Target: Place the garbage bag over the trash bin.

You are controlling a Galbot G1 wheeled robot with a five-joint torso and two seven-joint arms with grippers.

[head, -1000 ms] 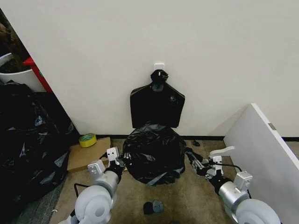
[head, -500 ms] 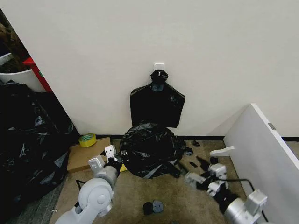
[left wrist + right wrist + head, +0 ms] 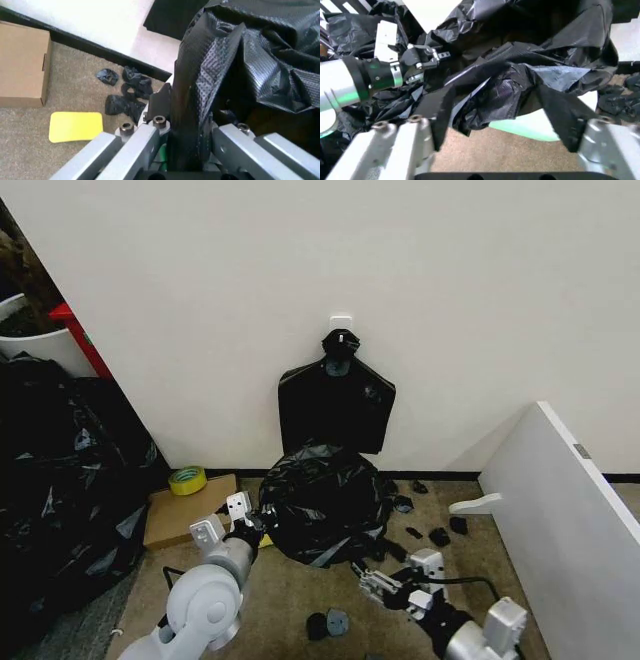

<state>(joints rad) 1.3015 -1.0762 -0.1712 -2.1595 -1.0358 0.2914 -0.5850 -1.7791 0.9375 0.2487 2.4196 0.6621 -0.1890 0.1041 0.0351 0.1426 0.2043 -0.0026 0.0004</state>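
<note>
The bag [image 3: 325,505] hides nearly all of the bin [image 3: 530,125]. My left gripper [image 3: 182,131] pinches the bag's edge. My right gripper [image 3: 502,123] is spread near the bag's front

garbage bag [image 3: 325,502] on floor against wall; box [image 3: 186,510] to its left, left gripper [image 3: 252,525] touching bag's left edge, right gripper [image 3: 372,578] at front-right.

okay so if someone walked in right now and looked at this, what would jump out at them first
The crinkled black garbage bag, draped over the trash bin on the floor by the wall, with only a sliver of pale bin peeking out beneath. The left gripper pinches the bag's left edge; the right gripper sits at its lower front, fingers spread. Above, a flat black bundle hangs on the wall.
</note>
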